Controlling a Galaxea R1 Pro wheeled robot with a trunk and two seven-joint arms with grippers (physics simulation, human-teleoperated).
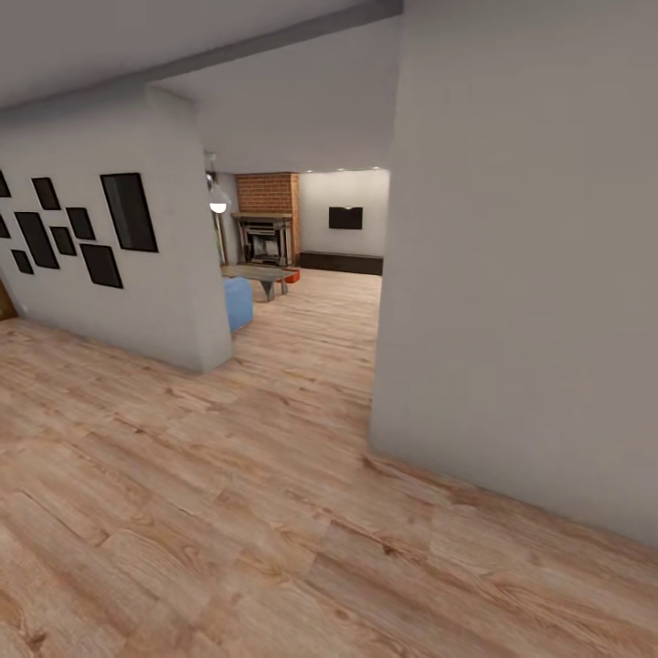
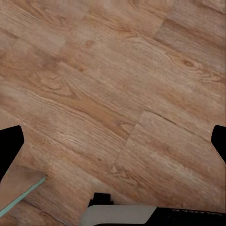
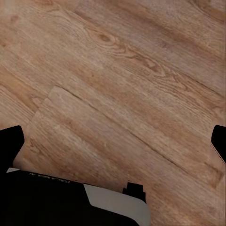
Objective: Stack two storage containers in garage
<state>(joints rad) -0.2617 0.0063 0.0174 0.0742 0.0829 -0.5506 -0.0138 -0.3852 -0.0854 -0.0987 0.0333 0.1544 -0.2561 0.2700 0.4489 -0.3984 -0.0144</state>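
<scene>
Transit step, judged: base on plank floor (image 1: 228, 512) facing living room (image 1: 302, 247), one red container (image 1: 291, 275) far ahead beside grey table (image 1: 259, 272); both grippers spread wide, empty; next, drive through the opening.

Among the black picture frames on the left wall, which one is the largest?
The tall upright frame, the one nearest the wall's corner. The other frames to its left are clearly smaller.

Head camera facing opening into living room, both wrist cameras close above wood floor (image 1: 228, 512)
</scene>
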